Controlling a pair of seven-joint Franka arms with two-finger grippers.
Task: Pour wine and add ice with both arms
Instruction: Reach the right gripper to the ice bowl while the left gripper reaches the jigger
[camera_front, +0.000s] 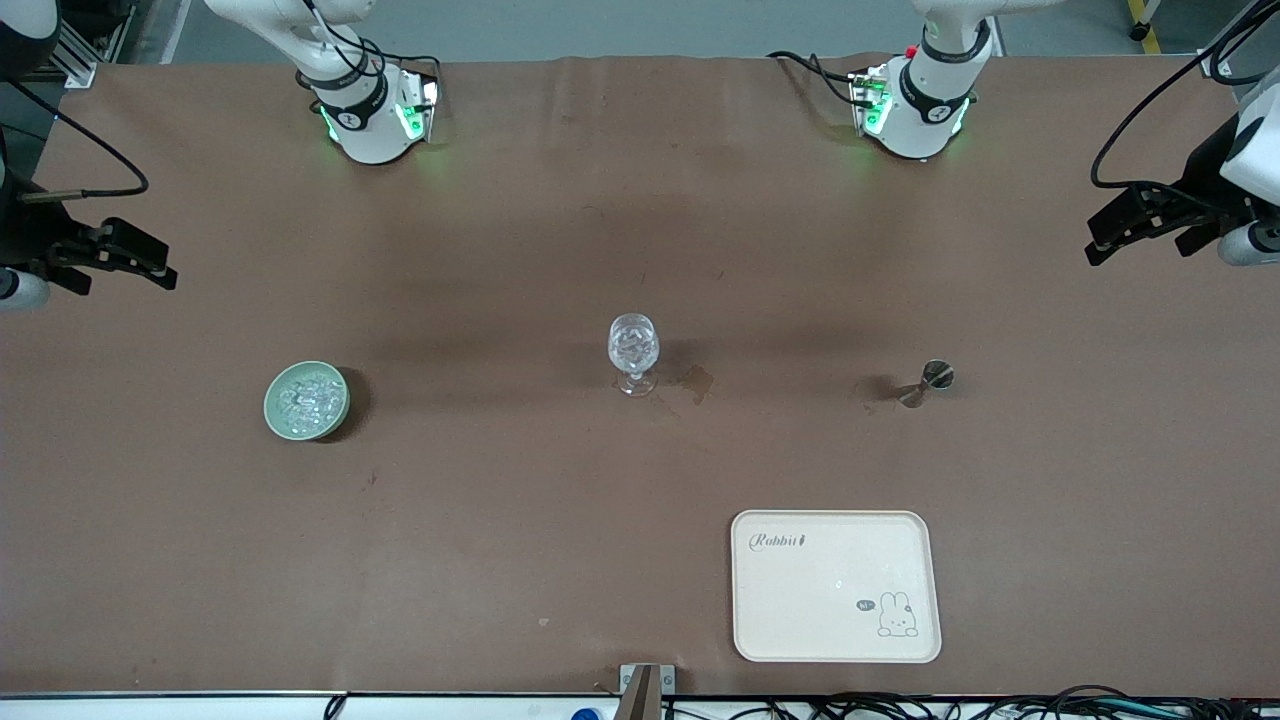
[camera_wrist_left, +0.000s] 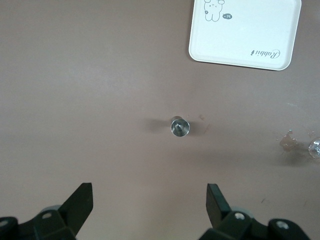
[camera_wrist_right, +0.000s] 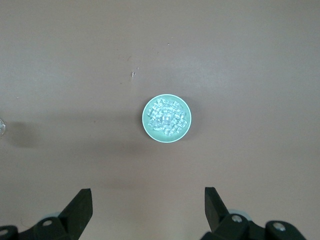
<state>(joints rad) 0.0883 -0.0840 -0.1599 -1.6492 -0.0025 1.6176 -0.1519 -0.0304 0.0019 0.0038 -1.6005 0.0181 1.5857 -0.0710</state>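
Note:
Ice (camera_front: 308, 398) (camera_wrist_right: 167, 117) lies heaped in a pale green bowl (camera_front: 272, 405) (camera_wrist_right: 146, 120) toward the right arm's end of the table. A stemmed glass (camera_front: 633, 345) stands mid-table; something clear glints inside it. A small metal jigger (camera_front: 930, 380) (camera_wrist_left: 180, 126) stands toward the left arm's end. Wine is out of view. My right gripper (camera_front: 120, 262) (camera_wrist_right: 148, 200) hangs open high over the table, with the bowl under its camera. My left gripper (camera_front: 1140, 232) (camera_wrist_left: 149, 200) hangs open high over the jigger's area. Both are empty.
A cream tray (camera_front: 836, 640) (camera_wrist_left: 245, 55) with a rabbit drawing lies nearer the front camera than the jigger. A small wet stain (camera_front: 697, 380) (camera_wrist_left: 288, 143) marks the brown cloth beside the glass. The arm bases (camera_front: 365, 120) (camera_front: 915, 110) stand along the table's top edge.

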